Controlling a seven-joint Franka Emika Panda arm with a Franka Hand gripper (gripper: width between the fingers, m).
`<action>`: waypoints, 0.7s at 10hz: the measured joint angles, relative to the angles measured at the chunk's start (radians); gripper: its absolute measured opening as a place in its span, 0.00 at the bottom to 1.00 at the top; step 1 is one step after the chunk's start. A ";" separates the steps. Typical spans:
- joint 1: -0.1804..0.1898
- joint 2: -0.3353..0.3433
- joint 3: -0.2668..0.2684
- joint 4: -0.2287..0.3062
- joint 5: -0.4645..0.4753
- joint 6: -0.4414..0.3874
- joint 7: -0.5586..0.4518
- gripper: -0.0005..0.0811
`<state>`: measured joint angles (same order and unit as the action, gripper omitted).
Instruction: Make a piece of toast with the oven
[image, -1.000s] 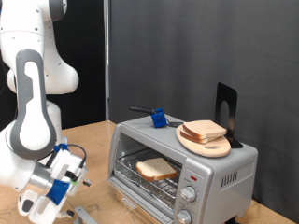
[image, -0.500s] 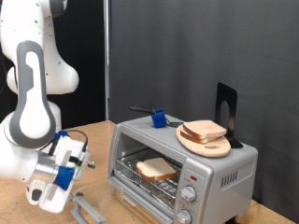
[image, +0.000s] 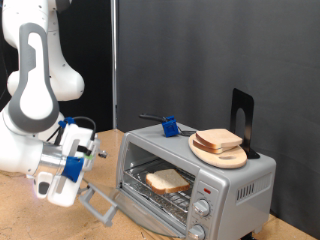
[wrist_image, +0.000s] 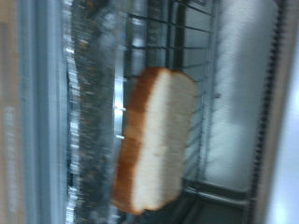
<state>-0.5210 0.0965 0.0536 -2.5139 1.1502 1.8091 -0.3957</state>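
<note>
The silver oven (image: 238, 186) stands at the exterior view's lower right with its door (image: 100, 206) partly lowered. The piece of toast (image: 167, 180) lies on the wire rack inside. My gripper (image: 84, 186) is at the exterior view's left of the oven, close to the door's outer edge and handle; its fingers are hard to make out. The wrist view shows the toast (wrist_image: 154, 140) on the rack (wrist_image: 201, 56) inside the oven, blurred, with no fingers in it.
On the oven's top sit a round wooden plate (image: 232, 158) with two more bread slices (image: 218, 139), a blue-handled tool (image: 170, 126) and a black stand (image: 242, 118). Two knobs (image: 203, 210) are on the oven's front. A black curtain hangs behind.
My gripper has risen from near the table and moved towards the oven. The door's outer edge has come up with it.
</note>
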 joint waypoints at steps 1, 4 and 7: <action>0.003 -0.024 0.010 -0.006 0.011 -0.006 0.010 0.99; 0.013 -0.086 0.042 -0.033 0.030 -0.013 0.030 0.99; 0.030 -0.160 0.071 -0.074 0.069 -0.068 0.060 0.99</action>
<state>-0.4915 -0.0634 0.1242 -2.5879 1.2197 1.7409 -0.3361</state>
